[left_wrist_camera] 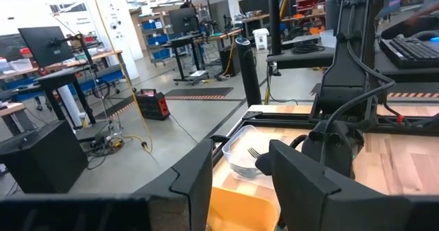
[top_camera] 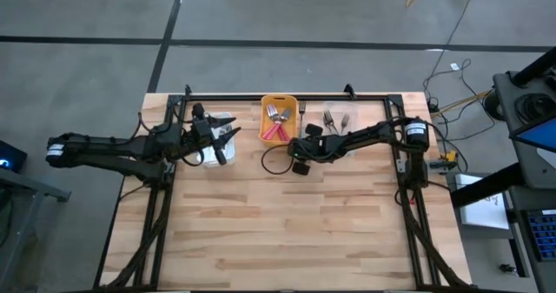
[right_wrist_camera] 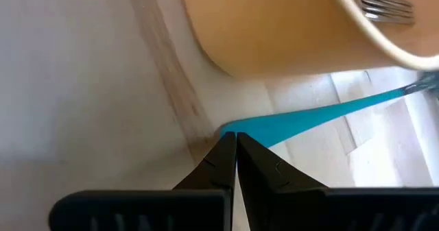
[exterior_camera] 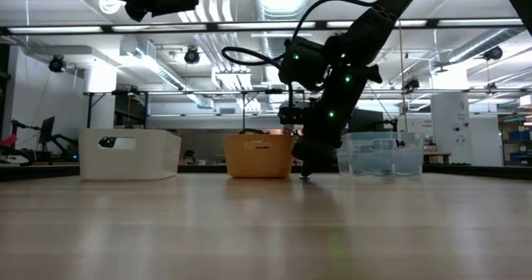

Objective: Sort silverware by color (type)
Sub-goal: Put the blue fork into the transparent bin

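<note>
Right pincer pinched on a teal handle beside the orange bin

The right pincer (right_wrist_camera: 235, 143), fully closed, gripped the tip of a teal-handled utensil (right_wrist_camera: 322, 116) low on the surface at mid-frame in the high view; its long axis ran away from the tips, alongside the orange bin (top_camera: 280, 103). The left pincer (top_camera: 228, 143) hovered part-open and empty over the white bin (exterior_camera: 130, 153), farther off. No writing was legible.

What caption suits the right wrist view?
Right gripper shut on a teal-handled utensil beside the orange bin.
</note>
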Robot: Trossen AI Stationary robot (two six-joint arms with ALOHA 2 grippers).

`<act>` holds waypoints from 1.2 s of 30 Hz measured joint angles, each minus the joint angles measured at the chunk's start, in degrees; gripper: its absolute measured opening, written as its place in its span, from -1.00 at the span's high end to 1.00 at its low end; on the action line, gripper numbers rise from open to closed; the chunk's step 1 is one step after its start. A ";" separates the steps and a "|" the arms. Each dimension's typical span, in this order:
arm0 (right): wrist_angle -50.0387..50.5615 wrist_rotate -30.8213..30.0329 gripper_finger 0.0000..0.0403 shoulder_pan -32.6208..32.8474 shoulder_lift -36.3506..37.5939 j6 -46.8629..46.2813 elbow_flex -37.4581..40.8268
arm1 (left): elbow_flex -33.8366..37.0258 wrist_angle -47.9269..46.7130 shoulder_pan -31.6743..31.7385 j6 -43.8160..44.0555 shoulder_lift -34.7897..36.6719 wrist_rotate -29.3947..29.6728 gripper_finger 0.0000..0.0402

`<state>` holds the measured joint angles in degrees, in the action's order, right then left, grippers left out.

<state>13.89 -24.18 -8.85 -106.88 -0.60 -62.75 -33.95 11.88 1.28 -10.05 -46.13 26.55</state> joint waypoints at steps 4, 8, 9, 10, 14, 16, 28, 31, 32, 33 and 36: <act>0.44 0.77 0.96 0.93 -0.07 0.43 -0.98 | 0.00 0.00 0.00 -0.02 0.00 0.00 0.38; 0.81 0.83 0.96 1.30 -0.19 0.61 -2.30 | 0.00 0.00 0.00 -0.04 -0.02 0.00 0.38; 0.81 0.83 0.96 1.29 -0.19 0.67 -2.65 | 0.00 -0.02 0.00 -0.04 -0.02 0.00 0.38; 0.87 0.79 0.96 1.26 -0.19 0.82 -3.05 | 0.00 0.00 -0.01 -0.06 -0.02 0.00 0.38; 0.97 0.56 0.96 1.21 -0.19 1.39 -4.15 | 0.02 0.00 -0.01 -0.15 -0.02 0.00 0.38; 0.76 0.45 0.96 1.04 -0.19 1.40 -4.19 | 0.02 0.00 0.00 -0.15 0.00 0.00 0.38; 0.61 0.40 0.96 0.63 -0.21 -0.79 -2.04 | 0.02 0.00 -0.01 -0.17 0.02 0.00 0.38; 0.30 0.63 0.96 0.75 -0.19 -2.28 -1.40 | 0.02 0.00 -0.01 -0.17 0.04 0.00 0.38; 0.33 0.69 0.96 0.95 -0.19 -2.44 -1.23 | 0.02 0.00 -0.01 -0.17 0.04 0.00 0.38; 0.32 0.92 0.96 1.13 -0.16 -2.45 -1.13 | 0.02 0.00 -0.01 -0.17 0.04 0.00 0.38; 0.34 1.61 0.96 2.17 -0.12 -2.56 -1.13 | 0.02 0.01 -0.01 -0.17 0.04 0.00 0.38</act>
<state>14.23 -22.57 -6.68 -107.00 -3.16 -63.88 -33.93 11.89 1.27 -10.22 -46.09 26.55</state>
